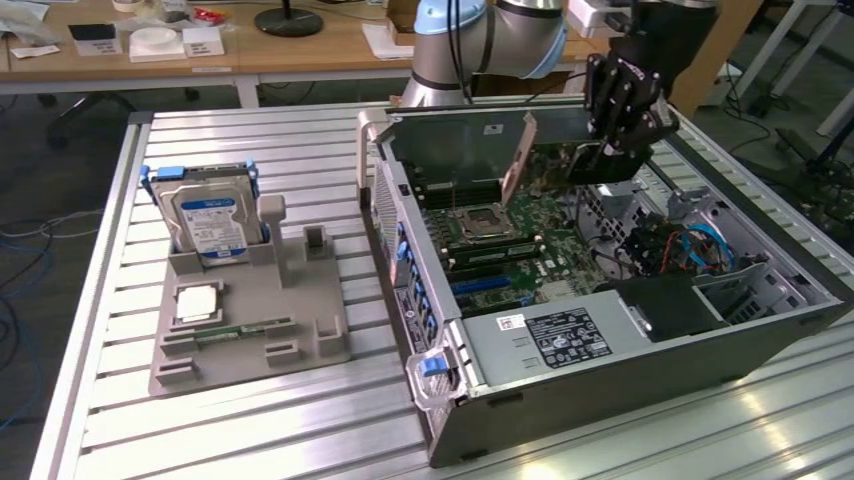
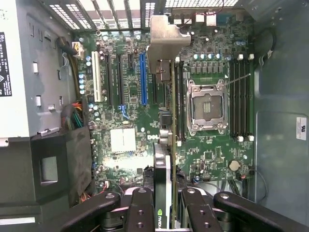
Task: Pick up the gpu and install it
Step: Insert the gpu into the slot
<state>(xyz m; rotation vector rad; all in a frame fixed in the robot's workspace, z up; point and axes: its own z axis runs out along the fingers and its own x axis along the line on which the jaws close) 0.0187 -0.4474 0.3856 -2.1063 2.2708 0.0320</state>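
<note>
Gpu [image 2: 163, 162] pinched edge-on by gripper [image 2: 166, 195] over motherboard [image 2: 212, 154]; judged stiff, light, fragile; best held by board edges.

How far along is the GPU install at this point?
Done: the gpu is picked up, clamped edge-on in the gripper. In hand: it hangs over the motherboard inside the open computer case. Left: seating; it looks not yet pressed into a slot.
</note>
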